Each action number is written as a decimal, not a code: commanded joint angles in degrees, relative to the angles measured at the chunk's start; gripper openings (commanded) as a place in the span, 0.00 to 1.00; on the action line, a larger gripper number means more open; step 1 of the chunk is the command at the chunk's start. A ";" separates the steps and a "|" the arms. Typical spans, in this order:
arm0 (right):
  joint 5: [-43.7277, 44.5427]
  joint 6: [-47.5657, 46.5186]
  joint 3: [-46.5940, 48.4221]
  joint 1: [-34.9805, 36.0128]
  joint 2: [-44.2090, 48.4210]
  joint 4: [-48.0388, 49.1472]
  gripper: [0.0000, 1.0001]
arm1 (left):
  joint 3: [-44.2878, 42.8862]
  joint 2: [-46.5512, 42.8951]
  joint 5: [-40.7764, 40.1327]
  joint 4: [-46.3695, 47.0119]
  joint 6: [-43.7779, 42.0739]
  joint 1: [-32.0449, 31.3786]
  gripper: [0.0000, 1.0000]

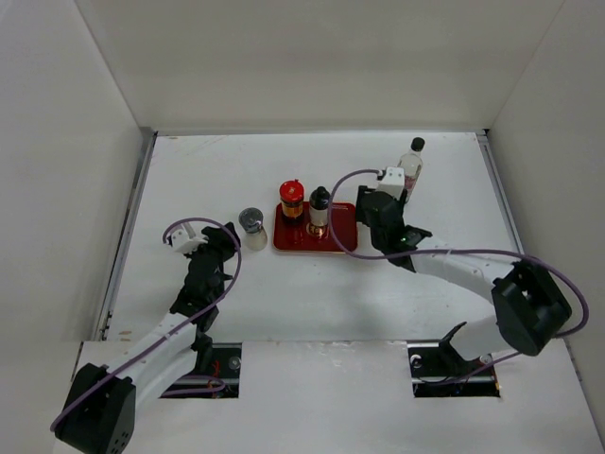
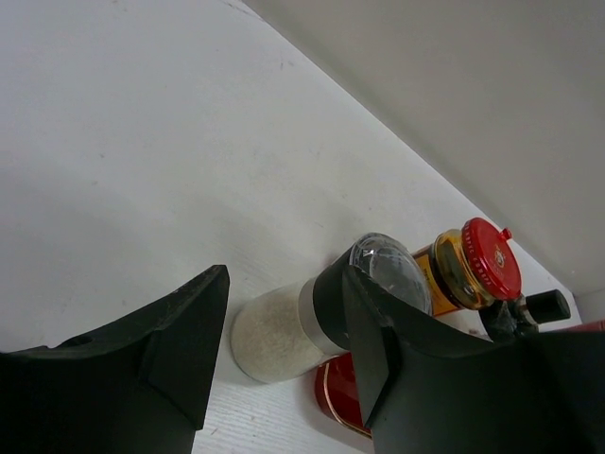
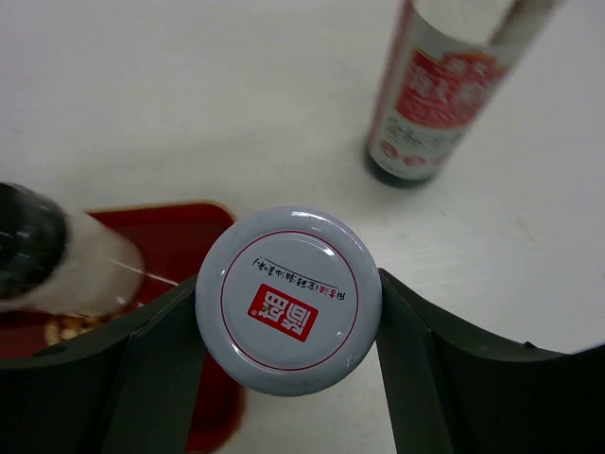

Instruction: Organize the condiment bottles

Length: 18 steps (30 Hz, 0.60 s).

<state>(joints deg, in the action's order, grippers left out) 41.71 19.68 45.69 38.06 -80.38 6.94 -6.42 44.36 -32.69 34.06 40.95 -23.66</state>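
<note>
My right gripper (image 3: 288,284) is shut on the pale-lidded labelled jar (image 3: 288,317), both fingers against its lid, just off the red tray's right edge (image 3: 194,236). In the top view this gripper (image 1: 371,210) hides the jar. The tall clear bottle (image 1: 411,164) stands behind it and also shows in the right wrist view (image 3: 440,85). The red-capped jar (image 1: 292,200) and the small dark bottle (image 1: 319,210) stand on the tray (image 1: 342,238). My left gripper (image 1: 227,238) is open, its jaws (image 2: 284,274) just short of the grey-lidded shaker (image 2: 284,331), which stands (image 1: 251,228) left of the tray.
White walls close in the table at the back and on both sides. The tray's left corner (image 2: 336,402) lies right beside the shaker. The red-capped jar (image 2: 473,270) stands just behind the shaker in the left wrist view.
</note>
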 commanded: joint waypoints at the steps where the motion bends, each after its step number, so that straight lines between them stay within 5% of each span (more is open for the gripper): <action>1: -1.10 -3.86 7.20 0.83 -3.63 13.00 0.50 | -0.35 -0.85 0.43 2.50 0.45 -0.02 0.49; 18: -8.67 0.09 15.75 1.35 -20.07 15.47 0.53 | -0.61 -0.24 0.78 2.15 0.27 0.85 0.50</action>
<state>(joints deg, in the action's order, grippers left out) 33.12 17.76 57.41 39.09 -100.42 15.00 -6.42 43.48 -32.53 34.11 40.95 -23.27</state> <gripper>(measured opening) 0.708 0.495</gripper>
